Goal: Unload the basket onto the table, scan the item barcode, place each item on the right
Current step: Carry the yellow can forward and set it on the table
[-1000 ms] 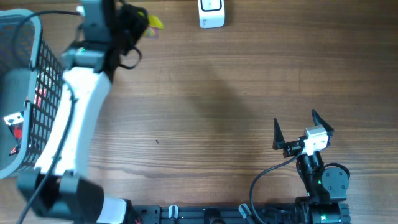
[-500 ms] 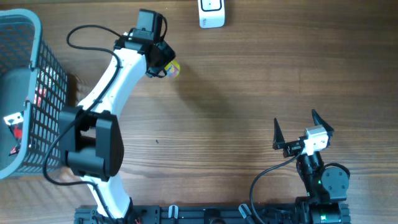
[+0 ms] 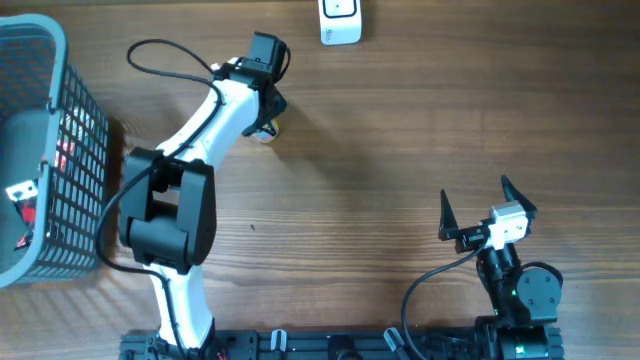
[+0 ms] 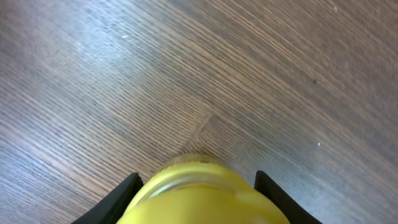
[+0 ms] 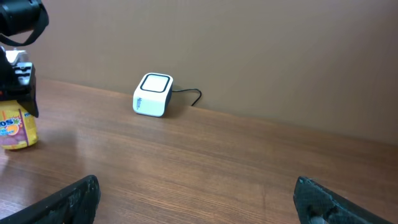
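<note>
The item is a small yellow container [image 3: 264, 131] with a printed label, seen upright at table level in the right wrist view [image 5: 13, 127]. My left gripper [image 3: 266, 108] is shut on it from above. In the left wrist view the yellow item [image 4: 199, 193] fills the gap between the two black fingers [image 4: 118, 200]. No barcode shows in any view. The white scanner box [image 3: 340, 22] stands at the far edge, to the right of the item, also in the right wrist view [image 5: 153, 94]. My right gripper [image 3: 475, 212] rests open near the front right, nothing between its fingers [image 5: 199, 199].
A grey wire basket [image 3: 70, 120] with several packaged goods stands at the left edge. A black cable [image 3: 165, 50] loops off the left arm. The scanner's cable [image 5: 189, 94] runs along the back wall. Bare wood lies between the arms.
The left arm has come down almost straight, carrying the yellow item and lowering it to the table. The right arm has not moved.
</note>
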Controlling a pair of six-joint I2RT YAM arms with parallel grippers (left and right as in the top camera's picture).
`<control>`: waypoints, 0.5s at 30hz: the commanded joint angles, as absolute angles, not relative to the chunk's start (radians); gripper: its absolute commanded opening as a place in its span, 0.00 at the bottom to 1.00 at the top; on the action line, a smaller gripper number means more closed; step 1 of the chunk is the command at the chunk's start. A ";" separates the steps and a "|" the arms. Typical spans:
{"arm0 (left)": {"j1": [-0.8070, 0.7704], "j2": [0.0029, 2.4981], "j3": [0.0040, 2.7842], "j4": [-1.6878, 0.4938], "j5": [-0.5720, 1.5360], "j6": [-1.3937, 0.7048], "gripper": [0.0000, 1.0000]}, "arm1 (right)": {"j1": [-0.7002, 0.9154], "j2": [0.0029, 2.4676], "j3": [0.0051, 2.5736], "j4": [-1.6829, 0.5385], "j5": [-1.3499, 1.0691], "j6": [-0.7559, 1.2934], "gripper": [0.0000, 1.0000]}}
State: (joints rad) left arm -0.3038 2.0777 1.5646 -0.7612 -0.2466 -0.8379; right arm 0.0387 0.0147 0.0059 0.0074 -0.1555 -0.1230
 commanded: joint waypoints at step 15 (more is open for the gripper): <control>-0.390 2.108 1.571 -0.805 -0.128 -0.082 0.59 | 0.040 0.010 0.005 0.010 -0.148 -0.105 1.00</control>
